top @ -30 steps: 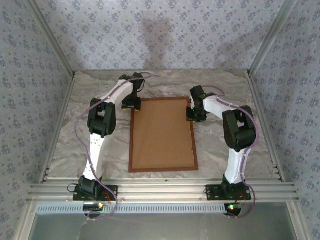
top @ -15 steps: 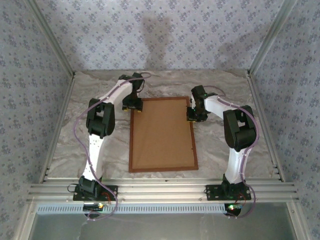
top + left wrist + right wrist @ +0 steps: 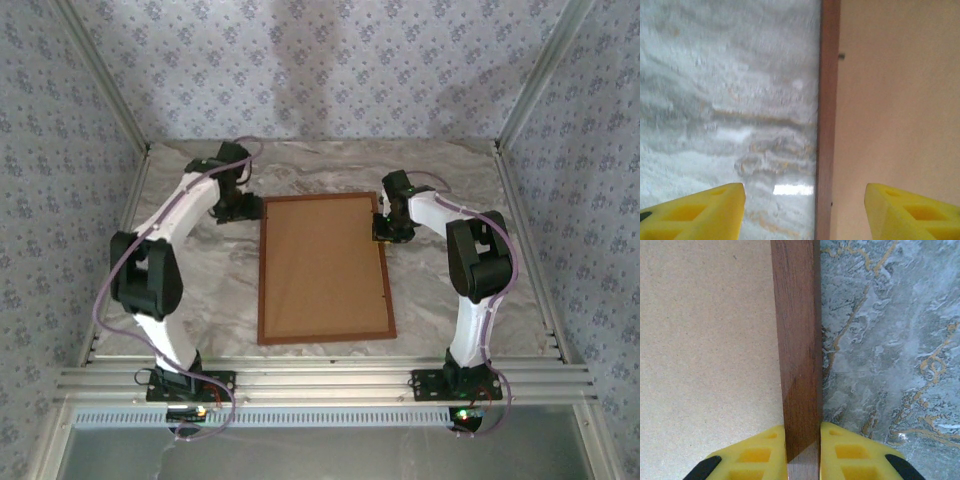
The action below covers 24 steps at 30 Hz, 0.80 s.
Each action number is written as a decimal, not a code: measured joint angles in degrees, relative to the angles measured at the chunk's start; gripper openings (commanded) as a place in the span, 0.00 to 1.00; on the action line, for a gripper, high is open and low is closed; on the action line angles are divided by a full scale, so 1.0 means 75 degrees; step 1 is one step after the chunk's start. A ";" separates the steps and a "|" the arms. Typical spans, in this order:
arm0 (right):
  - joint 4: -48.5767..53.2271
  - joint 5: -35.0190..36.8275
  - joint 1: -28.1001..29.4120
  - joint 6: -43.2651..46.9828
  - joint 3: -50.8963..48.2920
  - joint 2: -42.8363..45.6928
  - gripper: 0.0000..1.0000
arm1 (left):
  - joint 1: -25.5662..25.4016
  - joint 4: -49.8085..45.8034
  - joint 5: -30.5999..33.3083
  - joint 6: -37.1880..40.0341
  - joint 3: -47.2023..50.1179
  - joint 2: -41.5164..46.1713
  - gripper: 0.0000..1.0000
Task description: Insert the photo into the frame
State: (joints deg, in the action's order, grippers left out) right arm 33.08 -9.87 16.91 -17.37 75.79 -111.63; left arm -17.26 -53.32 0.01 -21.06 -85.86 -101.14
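**While the right gripper (image 3: 383,232) clamps the frame (image 3: 262,290), the left gripper (image 3: 243,210) gapes beside it**

Lying flat with its back upward, the frame sits mid-table on the marbled table (image 3: 210,290), with a plain brown backing board (image 3: 322,265) filling it. The right gripper is at the right rail, close to the far right corner. In the right wrist view its yellow fingers (image 3: 765,450) press both sides of the reddish moulding. The left gripper stands by the far left corner, jaws parted and grasping nothing. In the left wrist view one finger hangs over the table and the other over the board, with the left rail between them.
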 measured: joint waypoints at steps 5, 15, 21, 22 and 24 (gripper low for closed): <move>-0.0015 0.0006 0.0000 0.0003 0.0000 0.0000 0.20 | -0.0026 0.0562 -0.0117 -0.0399 0.2078 0.0886 0.65; -0.0050 0.0064 0.0000 0.0003 -0.0003 0.0000 0.20 | -0.0414 0.1746 -0.0621 -0.0871 0.3617 0.1142 0.65; -0.0105 0.0122 0.0003 -0.0003 -0.0023 0.0003 0.20 | -0.0440 0.2256 -0.0717 -0.0950 0.3625 0.0784 0.65; -0.0108 0.0128 0.0000 -0.0003 -0.0023 0.0003 0.20 | -0.0452 0.2291 -0.0711 -0.0953 0.3625 0.0729 0.65; -0.0108 0.0146 0.0000 -0.0003 -0.0023 0.0003 0.20 | -0.0455 0.2355 -0.0682 -0.0956 0.3625 0.0612 0.65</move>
State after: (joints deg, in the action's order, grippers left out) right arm 32.27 -8.78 16.91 -17.39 75.61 -111.61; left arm -20.67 -35.66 -5.10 -28.23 -58.67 -96.55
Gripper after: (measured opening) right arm 0.199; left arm 0.651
